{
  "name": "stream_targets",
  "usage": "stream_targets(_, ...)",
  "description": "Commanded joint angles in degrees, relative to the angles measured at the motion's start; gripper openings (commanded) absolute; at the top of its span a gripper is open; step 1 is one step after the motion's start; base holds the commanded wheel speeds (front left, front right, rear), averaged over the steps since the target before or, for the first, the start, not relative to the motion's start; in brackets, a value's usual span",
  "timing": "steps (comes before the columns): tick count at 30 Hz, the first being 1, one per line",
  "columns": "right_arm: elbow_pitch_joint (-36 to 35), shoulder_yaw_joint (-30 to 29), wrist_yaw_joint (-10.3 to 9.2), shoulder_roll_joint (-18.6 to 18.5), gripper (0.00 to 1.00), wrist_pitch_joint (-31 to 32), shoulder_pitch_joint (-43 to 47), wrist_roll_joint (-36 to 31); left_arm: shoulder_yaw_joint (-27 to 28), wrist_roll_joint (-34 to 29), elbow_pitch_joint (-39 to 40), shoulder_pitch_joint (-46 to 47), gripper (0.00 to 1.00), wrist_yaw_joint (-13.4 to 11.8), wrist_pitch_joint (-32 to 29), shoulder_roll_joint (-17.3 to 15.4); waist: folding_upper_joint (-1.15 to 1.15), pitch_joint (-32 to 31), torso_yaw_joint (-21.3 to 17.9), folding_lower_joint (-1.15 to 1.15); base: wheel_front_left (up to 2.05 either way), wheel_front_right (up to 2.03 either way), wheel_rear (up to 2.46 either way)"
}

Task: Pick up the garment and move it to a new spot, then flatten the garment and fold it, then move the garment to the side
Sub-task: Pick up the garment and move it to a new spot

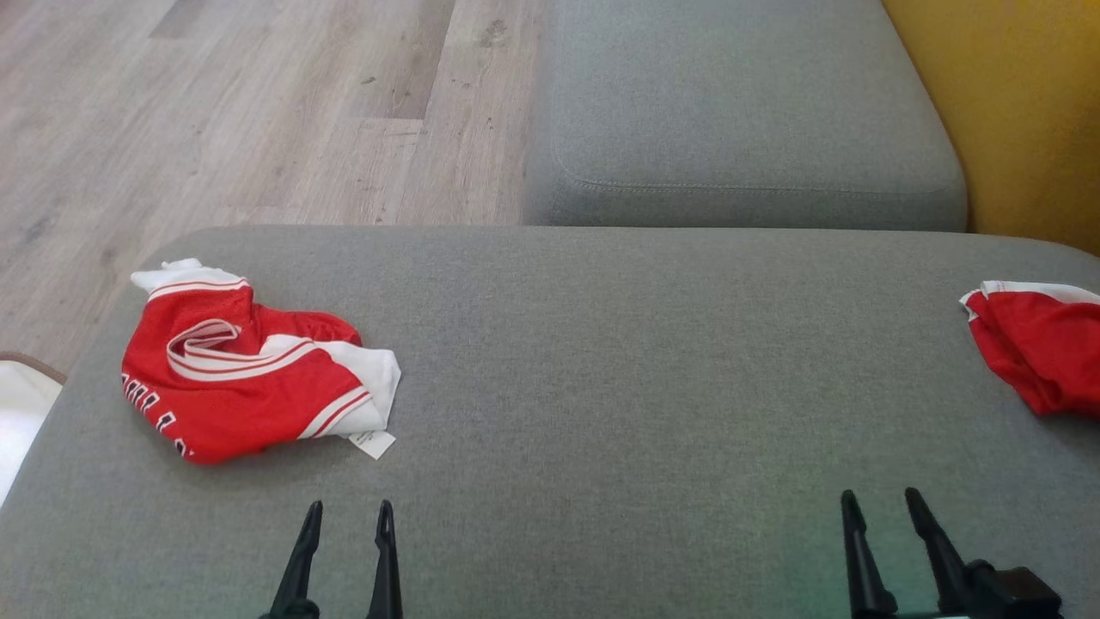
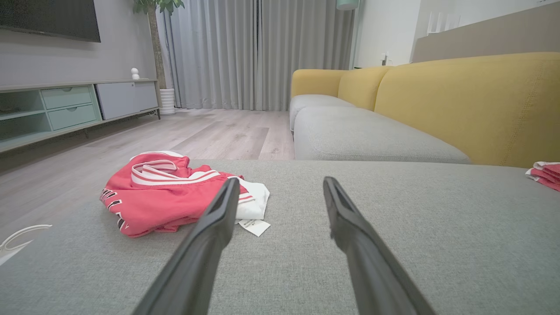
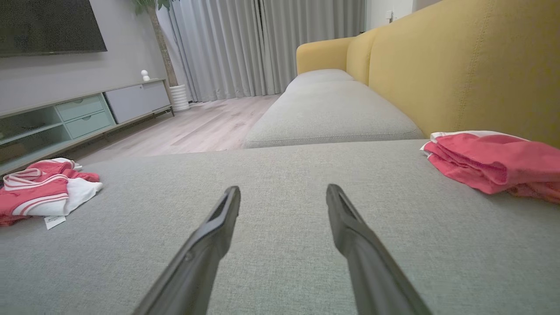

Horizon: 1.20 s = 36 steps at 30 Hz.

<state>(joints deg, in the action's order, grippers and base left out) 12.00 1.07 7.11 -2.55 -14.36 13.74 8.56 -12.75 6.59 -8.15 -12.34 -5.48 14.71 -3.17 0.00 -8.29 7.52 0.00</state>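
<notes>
The garment (image 1: 249, 370), a crumpled red-and-white jersey, lay at the left of the head view on the grey cushion (image 1: 644, 361), close to its left rim. The left gripper (image 1: 350, 509) sat at the lower left, just short of the cloth, the right gripper (image 1: 881, 494) at the lower right; both had jaws spread wide with nothing between them. A pinch on one loose fold would likely lift a single layer and leave the rest dragging (mesh like this probably slips), and a sideways tug so near the rim could drop it onto the wooden floor (image 1: 215, 112). A second red piece (image 1: 1040, 352) at the right edge invited a mistaken grab; the right wrist view showed it as a folded stack, which the head view cropped. In the left wrist view a finger overlapped the garment, while the head view showed a gap.
</notes>
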Motion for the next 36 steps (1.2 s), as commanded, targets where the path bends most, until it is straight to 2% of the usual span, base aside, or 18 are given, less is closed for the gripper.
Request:
stream_targets(1,-1.84,1.48,0.37,-0.99,1.00,-0.63,-1.80,0.15,1.82,0.41,1.74,2.50,1.00,0.10,0.29,0.29,0.00,0.04,0.00,0.00,0.00,0.00,0.00)
stream_targets(8,-1.33,1.21,0.37,-1.23,1.00,-0.63,-2.12,0.64,1.50,0.29,1.56,2.92,1.00,0.37,0.29,0.29,0.00,0.78,2.19,0.00,0.00,0.00,0.00)
stream_targets(20,-1.60,2.03,0.37,-0.94,1.00,-0.63,-3.86,0.51,2.65,0.77,2.61,4.35,1.00,-0.43,0.29,0.29,0.00,4.70,17.92,0.00,0.00,0.00,0.00)
stream_targets(30,-0.65,4.33,0.37,-3.36,1.00,-0.63,-7.01,0.69,4.04,2.61,5.63,4.57,1.00,-2.60,0.29,0.29,0.00,8.49,20.89,0.00,0.00,0.00,0.00)
stream_targets(36,-1.87,2.93,0.37,-5.09,1.00,-0.63,-5.64,0.12,6.44,0.67,7.53,9.62,1.00,-1.65,0.29,0.14,0.00,10.88,21.92,0.00,0.00,0.00,0.00)
